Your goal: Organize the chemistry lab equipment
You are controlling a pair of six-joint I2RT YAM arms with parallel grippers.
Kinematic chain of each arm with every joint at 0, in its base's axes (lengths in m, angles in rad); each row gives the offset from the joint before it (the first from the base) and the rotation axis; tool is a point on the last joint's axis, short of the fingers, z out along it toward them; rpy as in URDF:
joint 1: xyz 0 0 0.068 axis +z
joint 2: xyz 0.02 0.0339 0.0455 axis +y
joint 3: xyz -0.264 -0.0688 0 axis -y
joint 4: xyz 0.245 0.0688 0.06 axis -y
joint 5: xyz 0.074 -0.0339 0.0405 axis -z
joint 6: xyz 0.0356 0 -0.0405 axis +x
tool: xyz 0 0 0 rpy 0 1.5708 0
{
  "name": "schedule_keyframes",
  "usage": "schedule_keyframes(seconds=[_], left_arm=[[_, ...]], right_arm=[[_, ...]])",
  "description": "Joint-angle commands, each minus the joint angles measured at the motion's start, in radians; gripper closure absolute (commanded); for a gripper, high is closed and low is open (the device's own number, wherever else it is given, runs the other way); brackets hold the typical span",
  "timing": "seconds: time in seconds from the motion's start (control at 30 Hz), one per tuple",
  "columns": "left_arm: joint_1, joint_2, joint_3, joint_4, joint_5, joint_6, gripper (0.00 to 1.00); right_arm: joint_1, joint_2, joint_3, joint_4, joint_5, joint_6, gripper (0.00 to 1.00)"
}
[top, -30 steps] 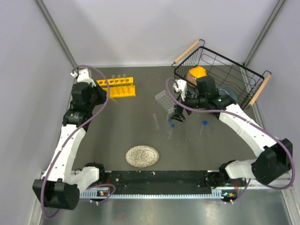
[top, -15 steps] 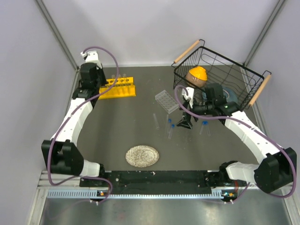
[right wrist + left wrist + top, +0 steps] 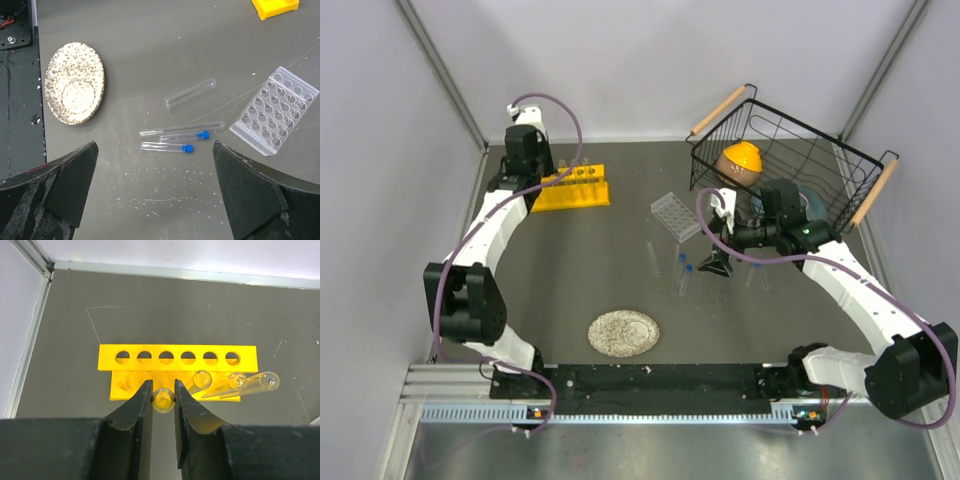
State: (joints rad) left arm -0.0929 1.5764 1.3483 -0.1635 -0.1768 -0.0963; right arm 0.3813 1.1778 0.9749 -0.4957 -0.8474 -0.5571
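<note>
Left tool (image 3: 162,391) around end-on test tube (image 3: 163,400)

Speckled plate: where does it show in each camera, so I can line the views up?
Top external: the speckled plate lies low in the centre, near the arm bases.
Left wrist: not in it.
Right wrist: upper left.
Shared landmark: the yellow tube rack, upper left in top external, centre in left wrist, cut off at the top right corner in right wrist.
</note>
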Motion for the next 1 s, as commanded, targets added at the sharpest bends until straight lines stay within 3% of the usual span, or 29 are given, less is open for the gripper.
schedule_keyframes(seconds=[0.0, 0.97], left_arm=[[0.004, 0.025, 0.043, 0.05, -0.006, 0.013, 1.0], [0.005, 0.048, 0.045, 0.079, -0.009, 0.014, 1.0]], right_arm=[[-0.009, -0.023, -0.002, 0.031, -0.032, -0.027, 0.01], [-0.009, -0.007, -0.004, 0.028, -0.021, -0.033, 0.01]])
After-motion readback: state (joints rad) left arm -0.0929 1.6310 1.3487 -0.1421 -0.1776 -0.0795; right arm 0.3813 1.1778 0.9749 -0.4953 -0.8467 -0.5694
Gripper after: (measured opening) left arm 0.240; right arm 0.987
